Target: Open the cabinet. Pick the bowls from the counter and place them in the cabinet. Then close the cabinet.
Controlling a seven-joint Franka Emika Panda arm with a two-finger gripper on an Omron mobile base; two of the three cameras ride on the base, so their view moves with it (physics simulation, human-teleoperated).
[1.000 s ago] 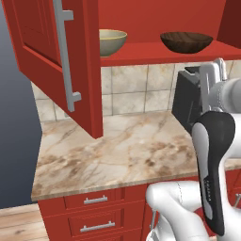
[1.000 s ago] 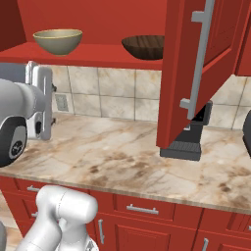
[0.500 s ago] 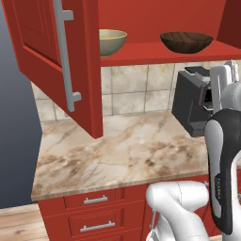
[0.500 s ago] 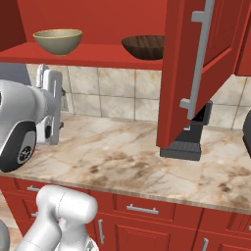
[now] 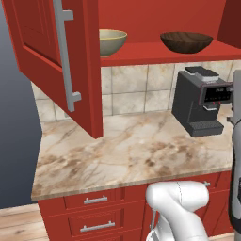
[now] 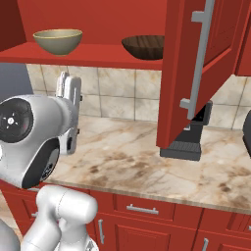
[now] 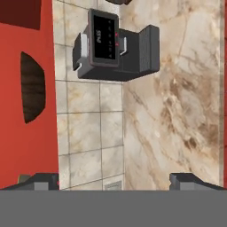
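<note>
Now | gripper [image 7: 114, 181]: jaws spread wide, holding nothing, rolled sideways | olive-tan bowl [image 5: 110, 41] and dark wood bowl [image 5: 186, 42]: on cabinet [image 5: 155, 50] shelf, doors open, above and apart from gripper | coffee machine [image 5: 200, 101]: on counter [image 5: 122, 155] ahead.

- Left base view: behind-left, looks forward-down over worktop [image 5: 127, 150].
- Right base view: behind-right, same worktop; both share cabinet [image 6: 98, 54] shelf.
- Hand view: rolled sideways, close, coffee machine [image 7: 116, 48] at 12 o'clock.
</note>
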